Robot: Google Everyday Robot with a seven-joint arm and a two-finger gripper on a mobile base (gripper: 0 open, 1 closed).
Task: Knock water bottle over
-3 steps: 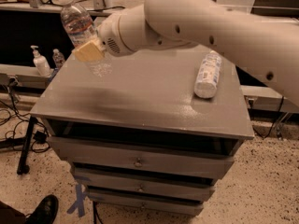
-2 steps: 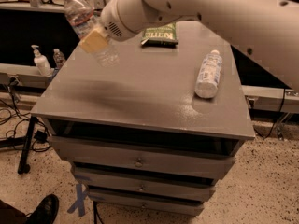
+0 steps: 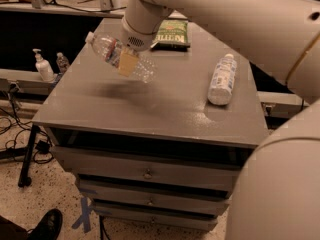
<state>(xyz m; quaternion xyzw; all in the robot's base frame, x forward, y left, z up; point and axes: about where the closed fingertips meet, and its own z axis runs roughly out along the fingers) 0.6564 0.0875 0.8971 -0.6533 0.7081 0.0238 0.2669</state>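
- Fingers [image 3: 128, 63] of gripper [image 3: 125, 68] clasp the water bottle [image 3: 106, 47], tilted above the cabinet [image 3: 150, 109], cap to the upper left
- White bottle [image 3: 221, 79] lies at right

Hidden, cropped
Gripper [image 3: 127, 65] above table [image 3: 165, 104] masks the water bottle [image 3: 106, 47] middle; we lose the arm [image 3: 225, 19] off the right edge.

Grey metal drawer cabinet [image 3: 165, 109], speckled floor [image 3: 50, 194], black cables [image 3: 10, 126] trailing at left, dim warm light
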